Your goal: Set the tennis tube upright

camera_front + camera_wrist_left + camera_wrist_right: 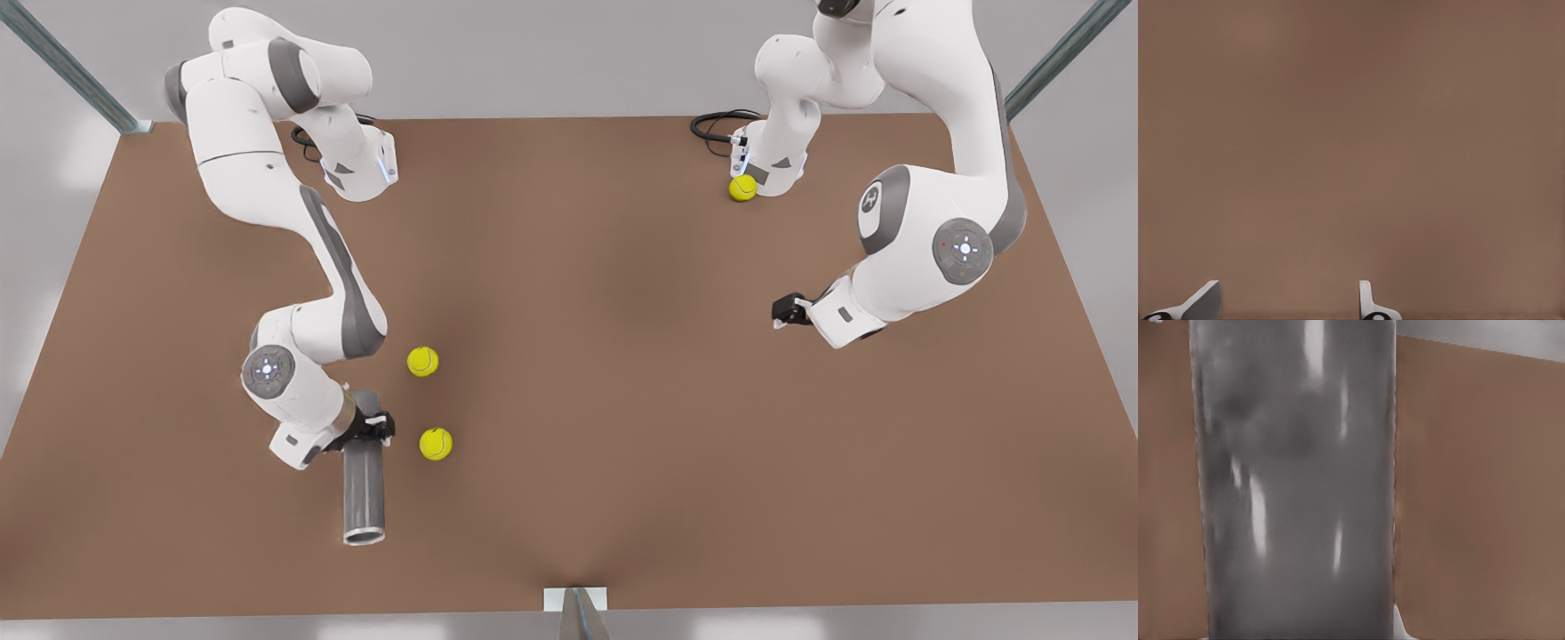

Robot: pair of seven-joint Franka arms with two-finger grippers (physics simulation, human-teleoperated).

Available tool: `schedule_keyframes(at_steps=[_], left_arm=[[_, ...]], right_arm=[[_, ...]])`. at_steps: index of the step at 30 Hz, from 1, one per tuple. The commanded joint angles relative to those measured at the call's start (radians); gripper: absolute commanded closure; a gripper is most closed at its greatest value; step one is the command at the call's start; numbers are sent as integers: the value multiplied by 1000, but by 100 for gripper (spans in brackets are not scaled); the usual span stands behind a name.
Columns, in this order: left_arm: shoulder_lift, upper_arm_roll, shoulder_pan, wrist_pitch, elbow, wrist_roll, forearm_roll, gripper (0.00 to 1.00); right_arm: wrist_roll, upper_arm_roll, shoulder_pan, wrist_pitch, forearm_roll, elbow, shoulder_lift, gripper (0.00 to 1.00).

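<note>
A wide brown desk [622,400] is seen from above, carrying two white arms. The right gripper [378,428], at the front view's left, sits across the tennis tube [364,484], and in the right wrist view the tube's grey wall [1295,493] lies directly between its fingers. The fingers appear clamped on the tube near its darker end.

The left gripper [782,313], at the front view's right, waits well apart from the tube, above bare desk. Its fingers [1367,299] are held apart with nothing between them.

The tube is held tilted off the desk, its rim end raised. Its long axis runs from the right gripper toward the near desk edge, with the silvery rim [364,535] pointing away from the fingers.

Three small tennis balls are in view: one [436,444] just beside the right fingers, a second [422,361] a little farther off, and a third [742,188] far away at the other arm's base.

The step in hand is judged to be gripping and tipping the tube. It is best done with a firm hold, a slow lift of one end, and the nearby ball avoided, so that the tube is stood squarely on an end.
</note>
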Motion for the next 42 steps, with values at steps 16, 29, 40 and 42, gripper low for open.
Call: schedule_keyframes(at_steps=[16,29,40,42], left_arm=[[-1,0,0,-18,1,-34,9,0],[1,-1,0,-17,1,-34,9,0],[235,-17,17,63,62,-23,-502,0],[346,-18,48,55,139,9,-591,0]], right_arm=[[-1347,82,418,-323,-366,354,160,28],[-572,78,502,-153,-360,583,465,27],[-495,80,453,-303,-274,543,289,0],[-336,77,289,-325,-191,343,44,0]])
